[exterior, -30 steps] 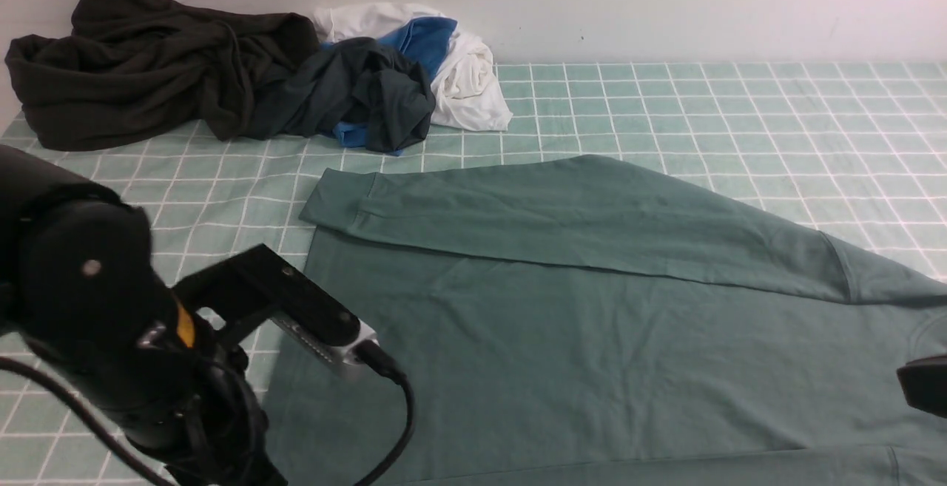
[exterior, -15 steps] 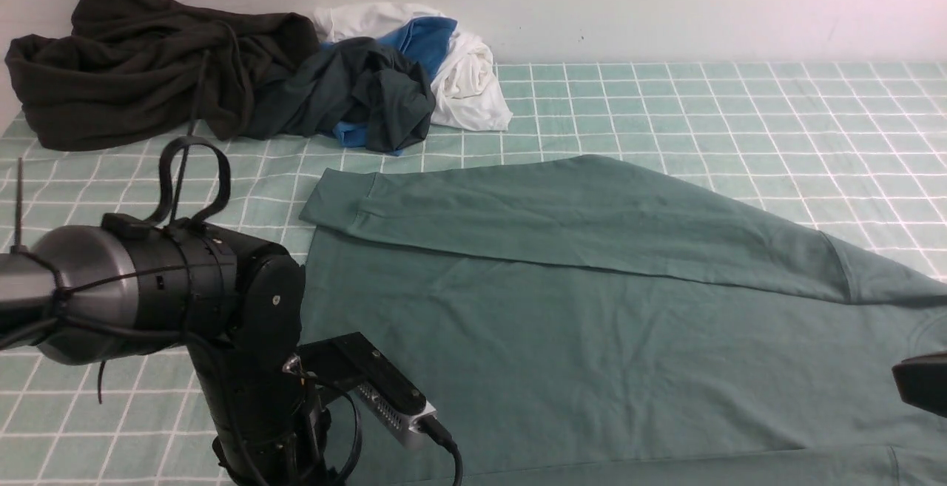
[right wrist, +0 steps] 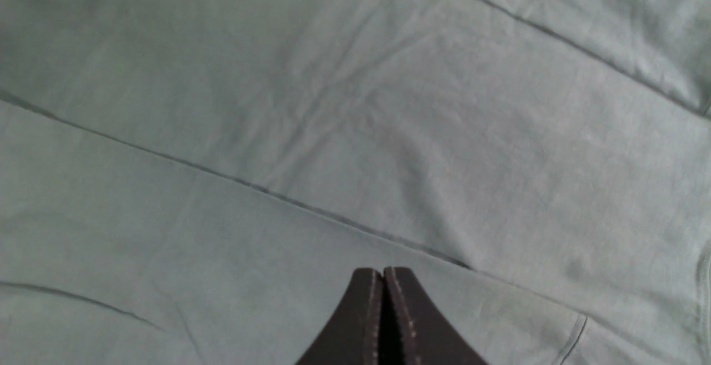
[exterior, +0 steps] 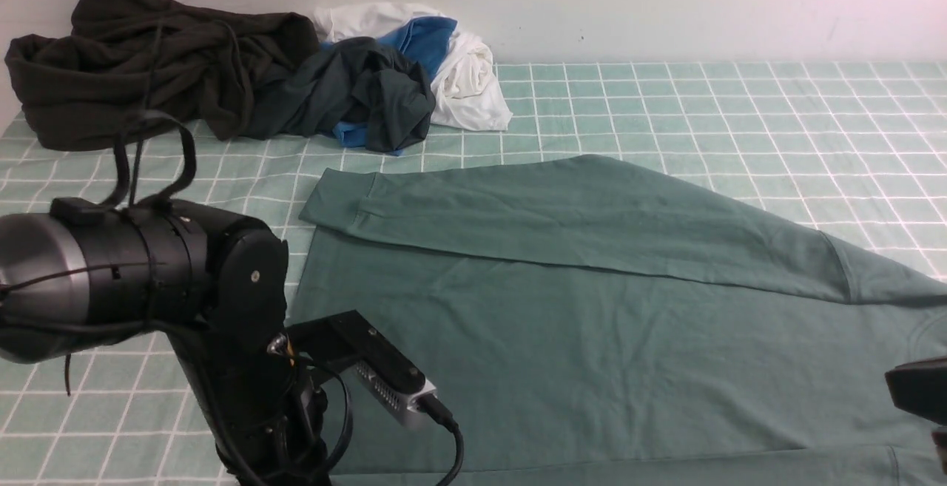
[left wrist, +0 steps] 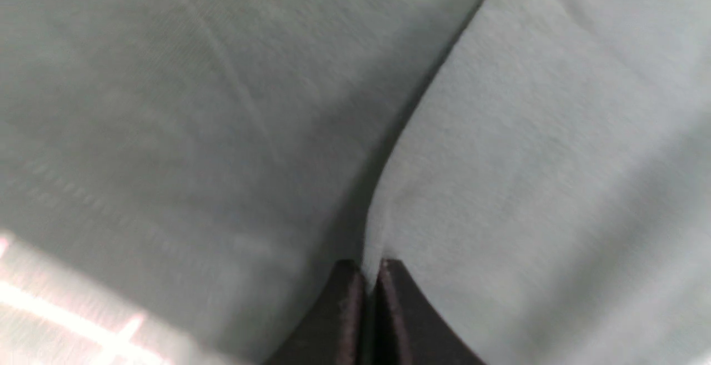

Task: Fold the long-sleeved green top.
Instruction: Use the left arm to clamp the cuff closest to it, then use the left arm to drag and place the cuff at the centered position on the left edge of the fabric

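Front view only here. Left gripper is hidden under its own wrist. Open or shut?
Observer: Shut. In the left wrist view the left gripper has its fingertips pressed together.
Operator: Holding cloth?
Observer: Yes. Its tips sit right at a layer edge of the green long-sleeved top, and a fold of cloth shows pinched between them.
Operator: Right gripper?
Observer: Also shut, per the right wrist view. The right gripper hangs over the top with its tips near a fold line, and nothing is visibly pinched.
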Robot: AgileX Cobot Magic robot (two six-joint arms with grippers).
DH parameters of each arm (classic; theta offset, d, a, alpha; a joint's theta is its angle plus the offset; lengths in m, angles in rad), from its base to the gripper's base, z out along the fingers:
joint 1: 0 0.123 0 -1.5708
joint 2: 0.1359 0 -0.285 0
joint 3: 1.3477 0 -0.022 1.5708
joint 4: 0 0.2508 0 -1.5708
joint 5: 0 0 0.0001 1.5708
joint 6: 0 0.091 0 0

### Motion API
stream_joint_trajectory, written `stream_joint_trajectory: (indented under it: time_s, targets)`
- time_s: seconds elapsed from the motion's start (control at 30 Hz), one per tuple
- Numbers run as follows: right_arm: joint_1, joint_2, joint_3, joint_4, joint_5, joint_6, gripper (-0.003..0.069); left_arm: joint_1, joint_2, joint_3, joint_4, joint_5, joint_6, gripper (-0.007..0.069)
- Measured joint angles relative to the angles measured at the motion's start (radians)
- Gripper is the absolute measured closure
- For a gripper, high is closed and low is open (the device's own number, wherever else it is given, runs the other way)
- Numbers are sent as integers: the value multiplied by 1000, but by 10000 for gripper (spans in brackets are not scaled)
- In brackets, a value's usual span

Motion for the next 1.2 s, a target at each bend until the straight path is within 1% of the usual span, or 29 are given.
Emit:
stream_joint_trajectory:
  time_s: [0.17,0.3,0.33,0.43,0.47,0.5,0.53,0.6,0.67,0.8,0.93,1.03,1.13,1.17,1.2]
  targets:
    - [0,97,69,-153,-18,196,671,0,-75,-115,28,53,0,625]
    - [0,199,103,-322,-59,367,637,0,-80,-152,35,63,0,625]
    - [0,205,103,-331,-62,376,634,0,-80,-152,35,63,0,625]
    - [0,314,105,-508,-158,568,545,0,-80,-152,36,63,0,625]
    - [0,327,105,-517,-171,580,533,0,-80,-152,36,63,0,625]
    - [0,364,105,-580,-210,658,494,0,-80,-152,36,63,0,625]
    - [0,383,105,-602,-230,689,475,0,-80,-152,36,63,0,625]
    - [0,476,105,-661,-303,791,392,0,-80,-152,36,63,0,625]
    - [0,539,105,-670,-336,827,354,0,-80,-152,36,63,0,625]
    - [0,654,105,-662,-362,842,319,0,-80,-152,36,65,0,625]
    - [0,694,89,-657,-382,843,319,0,-80,-152,34,65,0,625]
    - [0,697,89,-656,-384,842,346,0,-80,-152,34,65,0,625]
    - [2,698,89,-643,-386,837,447,0,-80,-152,34,62,0,627]
    - [3,699,88,-641,-386,835,466,0,-80,-152,34,61,0,627]
    - [5,699,87,-644,-388,832,554,0,-80,-152,34,59,0,627]
